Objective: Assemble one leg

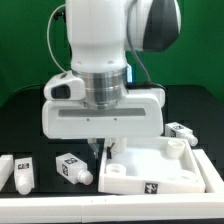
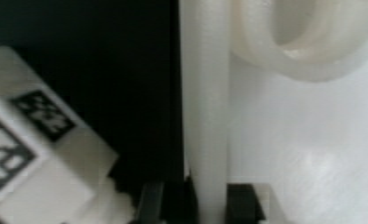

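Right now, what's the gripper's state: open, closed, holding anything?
Gripper: astride the white tray's wall; it is clamped on it.

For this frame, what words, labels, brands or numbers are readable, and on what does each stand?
No word, number or brand can be read in either view.
There are only black-and-white square tags, which are patterns and not text: on the leg beside the tray-like piece, on the leg at the exterior view's right, and on the front wall of the tray-like piece.
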Available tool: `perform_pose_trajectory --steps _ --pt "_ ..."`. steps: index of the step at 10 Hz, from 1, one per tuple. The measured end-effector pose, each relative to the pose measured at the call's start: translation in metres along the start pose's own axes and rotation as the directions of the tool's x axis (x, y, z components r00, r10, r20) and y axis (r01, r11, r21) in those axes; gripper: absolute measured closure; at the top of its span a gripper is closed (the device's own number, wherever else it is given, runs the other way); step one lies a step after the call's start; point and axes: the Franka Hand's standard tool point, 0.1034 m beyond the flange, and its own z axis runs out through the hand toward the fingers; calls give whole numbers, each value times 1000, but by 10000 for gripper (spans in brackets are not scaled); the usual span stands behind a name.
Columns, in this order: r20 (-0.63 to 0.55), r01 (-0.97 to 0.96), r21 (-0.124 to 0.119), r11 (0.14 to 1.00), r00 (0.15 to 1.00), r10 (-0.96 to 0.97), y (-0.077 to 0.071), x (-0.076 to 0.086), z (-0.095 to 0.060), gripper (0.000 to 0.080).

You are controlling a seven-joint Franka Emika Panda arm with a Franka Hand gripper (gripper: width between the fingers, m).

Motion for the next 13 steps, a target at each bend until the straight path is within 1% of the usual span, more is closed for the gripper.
perform_pose_trajectory --steps 2,4,6,7,8,10,11,12,13 --pt "-12 8 -7 1000 1000 -8 -3 7 9 745" --pt "-60 13 -16 1000 998 -14 -3 13 14 745" --pt "-60 16 -17 1000 998 -17 -2 13 14 745" --pt "-60 16 -17 1000 998 -17 -2 13 14 553" --pt "-60 16 -17 1000 998 -17 -2 13 14 553" --pt "-60 16 -16 1000 998 -17 -2 13 12 279" --pt "-54 14 -10 1000 998 -14 -5 7 4 279" --pt "-48 20 -5 1000 999 -21 -11 -8 -5 177" --pt "-40 17 0 1000 999 -17 -13 -19 -12 158"
